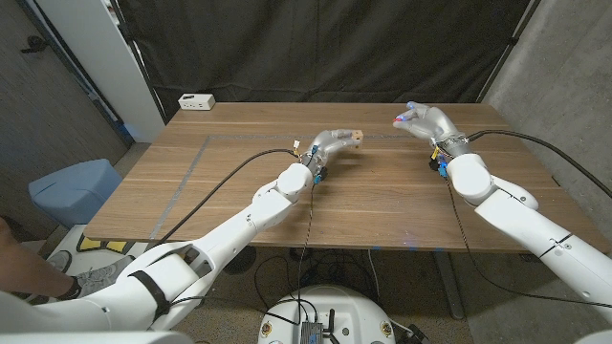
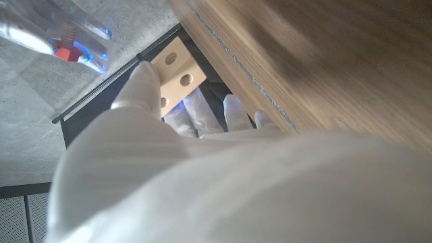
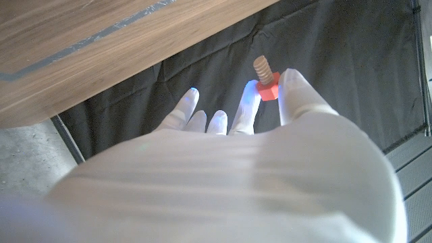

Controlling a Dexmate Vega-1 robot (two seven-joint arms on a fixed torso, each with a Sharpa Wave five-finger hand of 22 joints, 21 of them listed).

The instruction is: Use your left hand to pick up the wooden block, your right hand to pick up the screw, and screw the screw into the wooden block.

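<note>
The pale rectangular wooden block with round holes [image 2: 177, 69] is held in the left hand [image 1: 330, 146], above the middle of the brown wooden surface [image 1: 229, 191]. In the left wrist view the block sticks out past the white fingers [image 2: 140, 84], which are clenched around its lower part, and at least two drilled holes show on its exposed face. In the head view one end of the block [image 1: 356, 136] projects from the hand toward the right arm.

The screw with a red hexagonal head and tan threaded shaft [image 3: 265, 77] is pinched in the right hand [image 1: 427, 121], between a thumb and a fingertip [image 3: 249, 101]; the remaining fingers are spread beside it. The threaded shaft points away from the palm. In the head view the screw [image 1: 401, 118] shows only as a small reddish spot at the fingertips, over the far right part of the surface.

Block and screw are apart, with open surface between the two hands; the screw is not in any hole.

A pale straight strip [image 1: 187, 172] runs across the left part of the surface. A small white box [image 1: 197, 100] sits at the far left corner. A blue bin [image 1: 73, 188] stands on the floor to the left of the surface
</note>
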